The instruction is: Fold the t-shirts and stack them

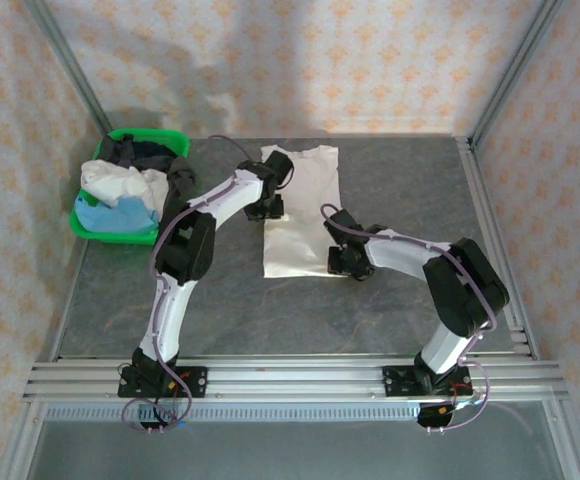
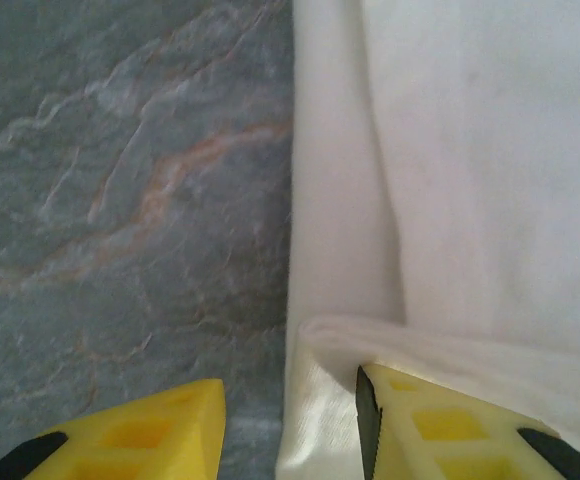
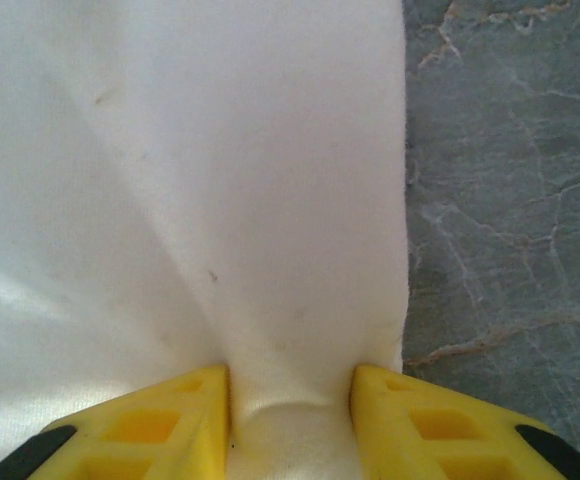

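**Both grippers at the sides of the white shirt, ready for a fold**

The white t-shirt (image 1: 305, 190) lies flat on the table (image 1: 410, 190), in the middle towards the far edge, collar end away from the arms. It already looks narrowed into a long strip, which would suit a fold across its length.

The right gripper (image 1: 342, 262) sits at the shirt's near right corner. In the right wrist view its jaws are partly closed, with a puckered ridge of cloth lying between them (image 3: 290, 375), so it is closing on the shirt but does not yet have hold of it just inside the right edge.

The left gripper (image 1: 267, 208) is at the shirt's left edge, about halfway along. Its jaws (image 2: 290, 385) are partly apart and straddle that edge, one finger (image 2: 150, 435) over bare table, the other (image 2: 450, 420) over cloth. A rolled lip of cloth lies against the inner finger, but I cannot tell whether it is actually pinched.

Holding opposite sides should keep the cloth level when it is lifted.

The other shirts (image 1: 120, 190) are heaped in the green basket (image 1: 155, 133) at the far left corner, well apart from the white one. The table to the right of the shirt and along the near edge is bare, leaving room to swing the near end over. The left arm's elbow reaches close to the basket, so that side is tighter.
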You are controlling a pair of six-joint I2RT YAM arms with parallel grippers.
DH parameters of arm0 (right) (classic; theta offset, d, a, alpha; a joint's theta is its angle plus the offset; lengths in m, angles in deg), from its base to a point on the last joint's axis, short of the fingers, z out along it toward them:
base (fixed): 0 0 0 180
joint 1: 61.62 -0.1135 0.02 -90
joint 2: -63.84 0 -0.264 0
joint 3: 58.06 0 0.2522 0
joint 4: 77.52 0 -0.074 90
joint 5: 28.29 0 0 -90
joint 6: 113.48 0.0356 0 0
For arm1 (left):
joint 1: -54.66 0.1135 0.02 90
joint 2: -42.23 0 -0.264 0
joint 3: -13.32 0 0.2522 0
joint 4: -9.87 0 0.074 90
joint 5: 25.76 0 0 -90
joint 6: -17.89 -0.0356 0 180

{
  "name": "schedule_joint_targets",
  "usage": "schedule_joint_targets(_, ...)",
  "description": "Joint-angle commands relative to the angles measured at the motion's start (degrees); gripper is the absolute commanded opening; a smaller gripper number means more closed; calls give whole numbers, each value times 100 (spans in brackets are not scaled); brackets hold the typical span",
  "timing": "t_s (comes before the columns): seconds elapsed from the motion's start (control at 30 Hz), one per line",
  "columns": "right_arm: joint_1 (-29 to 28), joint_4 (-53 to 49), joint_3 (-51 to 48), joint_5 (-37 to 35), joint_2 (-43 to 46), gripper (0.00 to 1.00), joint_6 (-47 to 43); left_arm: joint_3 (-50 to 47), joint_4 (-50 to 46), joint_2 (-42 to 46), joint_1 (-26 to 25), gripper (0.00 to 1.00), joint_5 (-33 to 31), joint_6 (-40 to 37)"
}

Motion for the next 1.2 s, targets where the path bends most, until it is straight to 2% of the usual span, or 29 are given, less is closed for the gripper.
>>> schedule_joint_targets(0.0, -7, -718, -250, 14, -43, 36, -72, 275, -291, -210, -34, 42, -40, -72)
schedule_joint_targets(0.1, -6, -1039, -39, -159, 180, 36, -46, 193, -378, -11, -33, 44, -85, -66)
schedule_joint_targets(0.27, -6, -1060, 749, -716, 378, 35, 0, -883, 22, 1201, -34, 54, -75, 78)
schedule_joint_targets(0.33, 11, -944, 1188, -1174, 54, 35, -15, -1397, 247, 1697, -81, 57, -8, 179)
schedule_joint_targets(0.47, 66, -905, 2362, -1355, -969, 32, -250, -2303, 502, 2415, -587, 59, 56, 367)
schedule_joint_targets(0.67, 400, -993, 3642, -955, -2313, 30, -317, -3794, 1187, 2825, -1172, 53, 430, 923)
schedule_joint_targets(0.87, 582, -1286, 4441, -799, -3018, 30, -447, -4952, 1540, 2983, -1657, 52, 419, 1297)
schedule_joint_targets(0.93, 634, -1465, 4671, -836, -3074, 30, -506, -5187, 1591, 2957, -1660, 50, 373, 1375)
schedule_joint_targets(1.0, 653, -1588, 4785, -895, -2962, 32, -601, -5355, 1654, 2973, -1660, 42, 409, 1406)
schedule_joint_targets(1.17, 671, -1783, 4342, -1087, -2113, 40, -705, -5373, 1457, 3226, -1660, 43, 242, 1432)
